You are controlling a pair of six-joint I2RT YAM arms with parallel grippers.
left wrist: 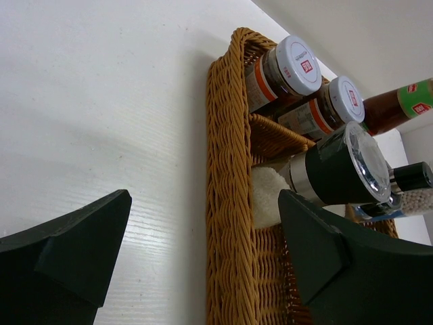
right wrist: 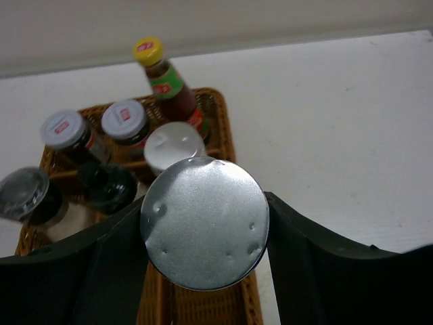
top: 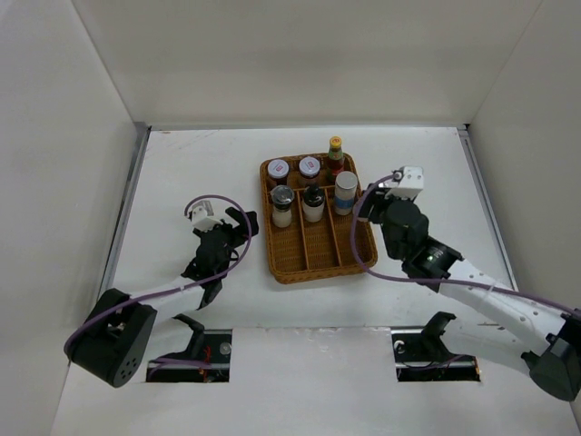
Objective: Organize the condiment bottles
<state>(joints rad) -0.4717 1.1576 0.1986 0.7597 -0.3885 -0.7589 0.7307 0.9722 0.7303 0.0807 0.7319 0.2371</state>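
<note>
Condiment bottles (top: 309,168), six, stand upright at the far end of the wicker tray (top: 309,250) on a white table (top: 182,163) enclosed by white walls (top: 272,54). Right gripper (right wrist: 203,210) clamps a seventh, a silver-lidded cylinder (right wrist: 203,233), by the tray's right rim. Left gripper (left wrist: 203,203) gapes wide, empty, left of the tray.

white table (top: 200,163) | plain white walls (top: 272,54) on three sides | even light

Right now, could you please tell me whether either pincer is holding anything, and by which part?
The right pincer holds a silver-lidded cylinder by its two sides, at the lid end. The left pincer is open and empty.
</note>
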